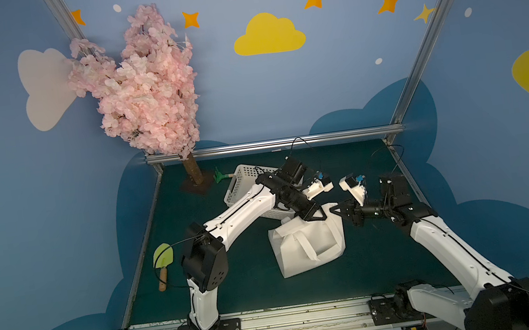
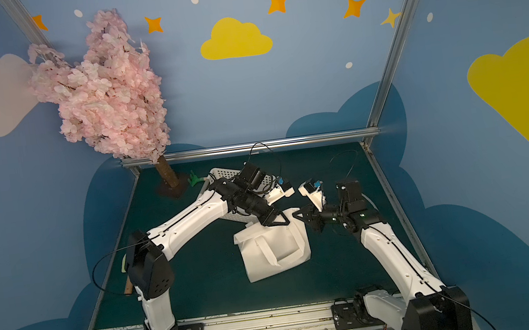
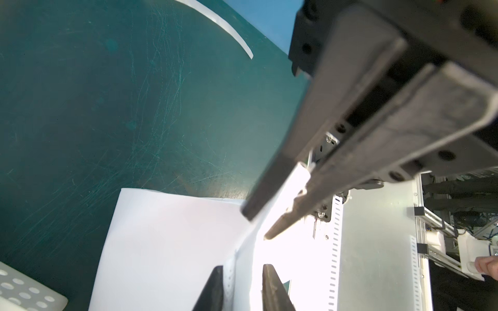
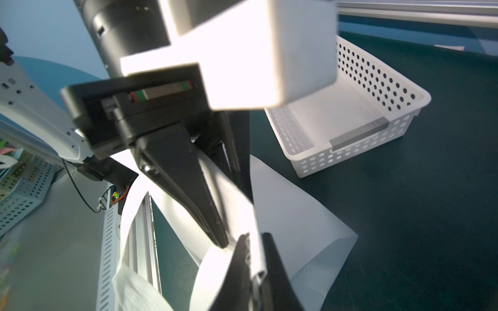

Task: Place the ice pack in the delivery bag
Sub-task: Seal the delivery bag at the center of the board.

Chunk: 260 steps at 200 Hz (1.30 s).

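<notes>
The white perforated basket [image 1: 243, 179] sits just behind the delivery bag [image 1: 305, 249] in the middle of both top views. My left forearm crosses over it and hides part of it. A pink blossom tree [image 1: 141, 85] stands at upper left. A trowel [image 1: 163, 259] lies at the left edge of the green table [image 1: 239, 297]. The bag stands upright. My left gripper [image 1: 324, 217] and right gripper [image 1: 331, 209] reach in from opposite sides and almost meet at its far edge, the right one pinching its white fabric.
</notes>
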Motion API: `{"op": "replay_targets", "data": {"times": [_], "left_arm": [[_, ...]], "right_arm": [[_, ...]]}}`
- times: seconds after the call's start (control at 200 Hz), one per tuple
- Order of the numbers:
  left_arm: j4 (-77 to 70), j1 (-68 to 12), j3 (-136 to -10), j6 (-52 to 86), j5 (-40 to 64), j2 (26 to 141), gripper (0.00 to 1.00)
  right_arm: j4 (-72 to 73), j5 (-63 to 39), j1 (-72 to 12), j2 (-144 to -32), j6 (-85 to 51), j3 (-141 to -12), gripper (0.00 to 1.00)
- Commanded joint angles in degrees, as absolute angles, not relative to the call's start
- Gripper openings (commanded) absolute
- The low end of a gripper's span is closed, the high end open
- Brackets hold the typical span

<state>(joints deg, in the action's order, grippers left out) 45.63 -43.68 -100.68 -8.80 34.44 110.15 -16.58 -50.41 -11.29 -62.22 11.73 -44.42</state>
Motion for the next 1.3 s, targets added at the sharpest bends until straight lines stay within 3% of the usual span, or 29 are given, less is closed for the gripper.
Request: {"op": "replay_targets", "data": {"times": [0.0,0.2,0.386,0.581,0.856,1.111,1.297], "left_arm": [[49.0,-44.6,-101.0,-9.8,34.9,111.5,0.26],[49.1,-44.5,-102.5,-8.6,35.2,111.5,0.30],[49.0,-43.3,-104.2,-6.1,34.0,109.4,0.52],[44.7,-39.0,-102.3,1.5,34.5,103.3,0.64],[30.8,-30.8,-84.0,10.0,36.6,85.9,0.81],[26.8,-30.2,-66.6,9.6,34.7,73.0,0.86],[18.9,-30.2,-56.2,12.5,33.4,63.3,1.00]], "right_arm": [[-17.1,-48.3,-10.7,-62.3,11.6,-44.6,0.00],[-18.1,-46.9,-10.6,-60.5,12.1,-44.1,0.00],[-17.1,-45.5,-10.6,-58.5,12.4,-43.1,0.00],[-16.0,-44.6,-10.6,-58.7,12.1,-43.0,0.00],[-15.4,-44.3,-10.6,-59.4,11.9,-43.3,0.00],[-14.9,-44.8,-10.6,-60.8,11.6,-44.1,0.00],[-15.0,-45.6,-10.6,-61.6,11.3,-44.6,0.00]]}}
